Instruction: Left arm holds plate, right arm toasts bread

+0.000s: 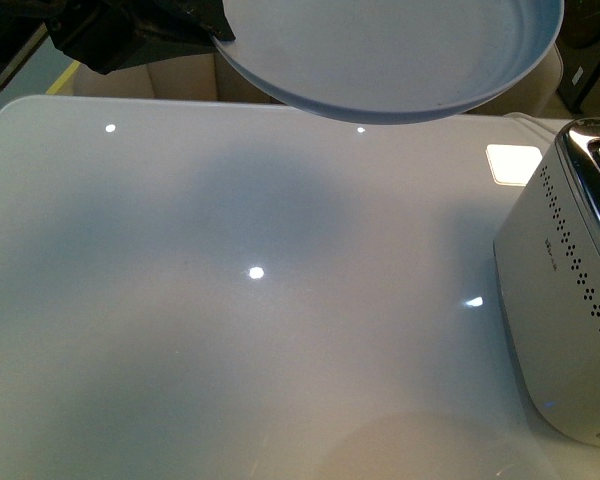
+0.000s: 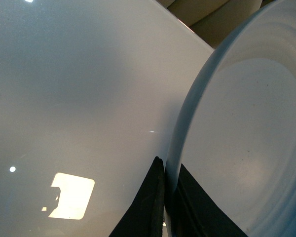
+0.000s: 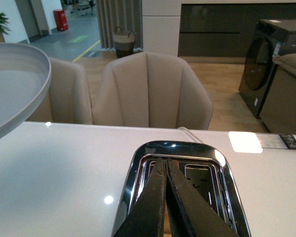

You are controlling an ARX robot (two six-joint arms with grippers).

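The pale blue-white plate [image 1: 390, 50] hangs above the table's far side, empty as far as I can see. My left gripper [image 1: 218, 35] is shut on its rim, one finger on each side, as the left wrist view [image 2: 167, 168] shows, with the plate [image 2: 246, 138] beside it. The plate's edge also shows in the right wrist view [image 3: 10, 89]. My right gripper [image 3: 163, 162] is shut, its tips over one slot of the chrome toaster [image 3: 177, 146]. Only a thin tan sliver of the bread [image 3: 164, 231] shows between its fingers. The right arm is out of the front view.
The toaster [image 1: 570, 290] stands at the right edge of the glossy white table [image 1: 230, 300]. Beige chairs [image 3: 148, 89] stand beyond the table's far edge. A dark appliance [image 3: 266, 59] stands further back on the wooden floor.
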